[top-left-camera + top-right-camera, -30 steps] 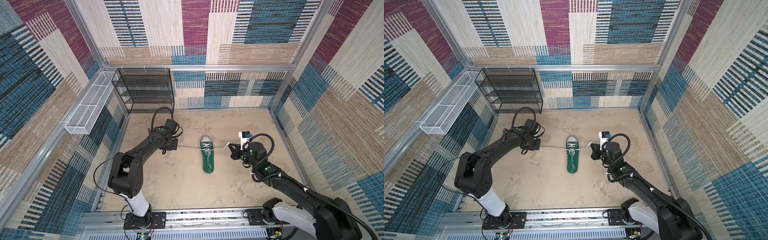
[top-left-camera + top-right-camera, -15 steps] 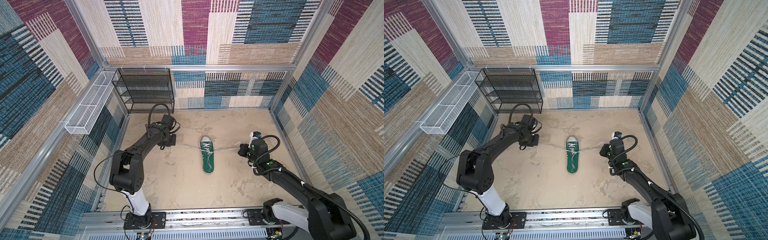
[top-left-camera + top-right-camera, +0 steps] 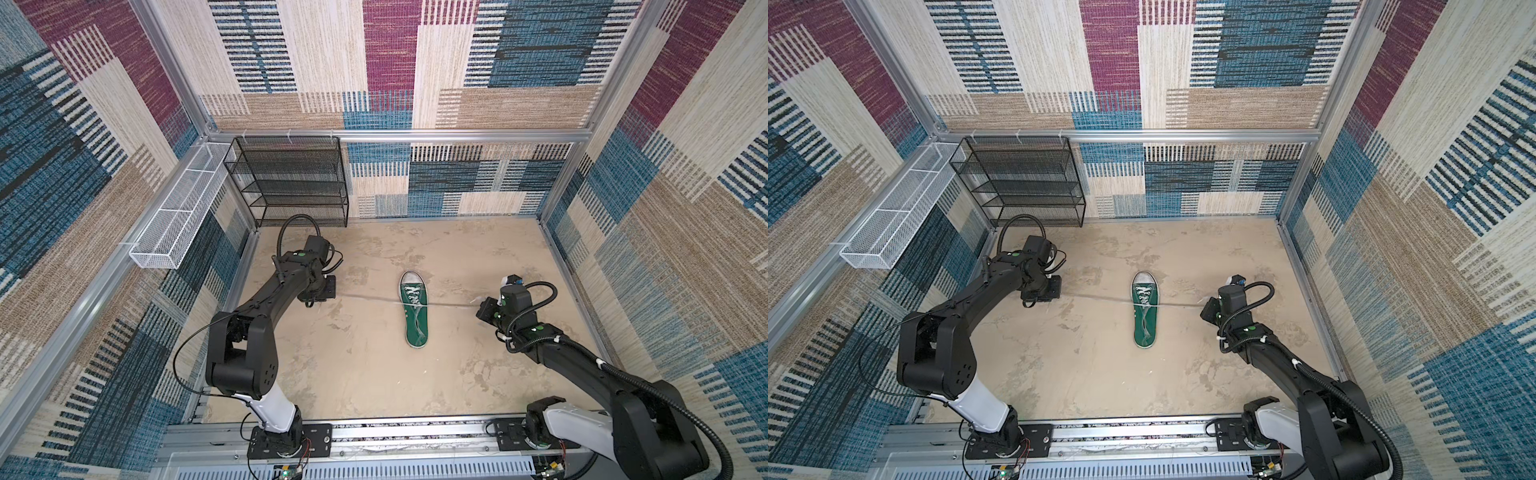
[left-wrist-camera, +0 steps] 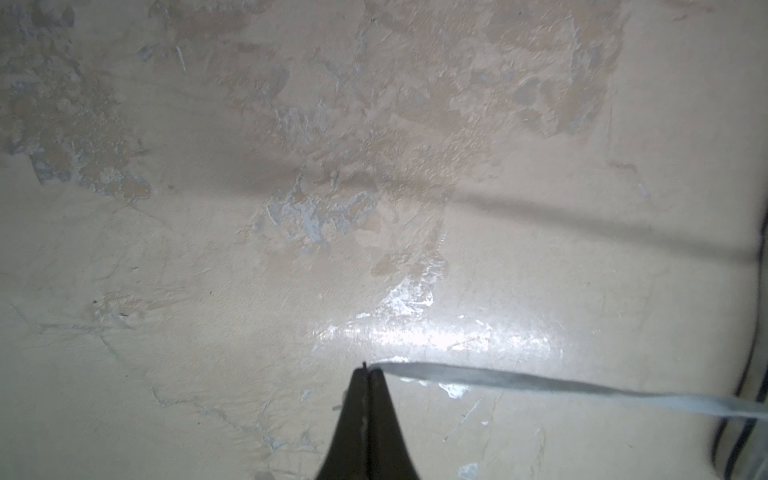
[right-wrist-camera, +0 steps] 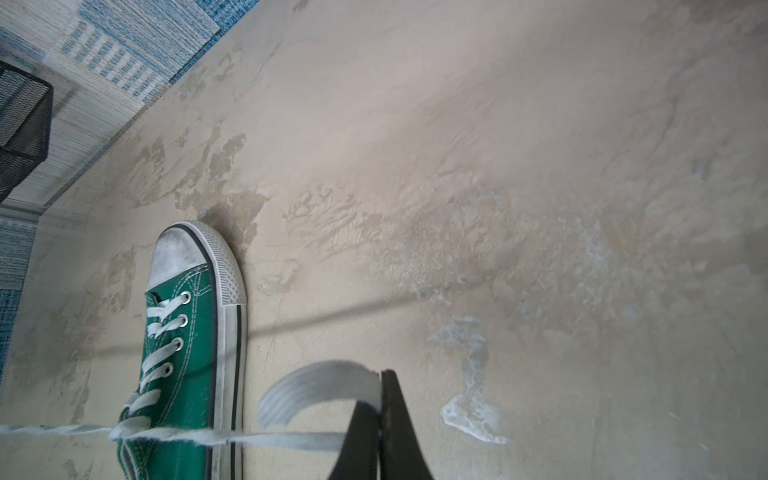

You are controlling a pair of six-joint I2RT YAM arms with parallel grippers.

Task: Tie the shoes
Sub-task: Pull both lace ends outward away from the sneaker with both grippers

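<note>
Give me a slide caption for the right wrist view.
Right gripper, jaws shut on a whitish lace stretched taut from the green sneaker on the beige floor.

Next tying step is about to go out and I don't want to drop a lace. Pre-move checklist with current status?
1. left gripper shut on left lace: ok.
2. right gripper shut on right lace, short tail curling beyond the grip: ok.
3. Both laces stretched straight, clear of the floor: ok.
4. shoe upright on its sole, between the grippers: ok.
5. crossing pulled snug on the shoe: cannot tell, blurred here and too small in both top views.
6. Bow loops formed: not ok, none visible.
</note>
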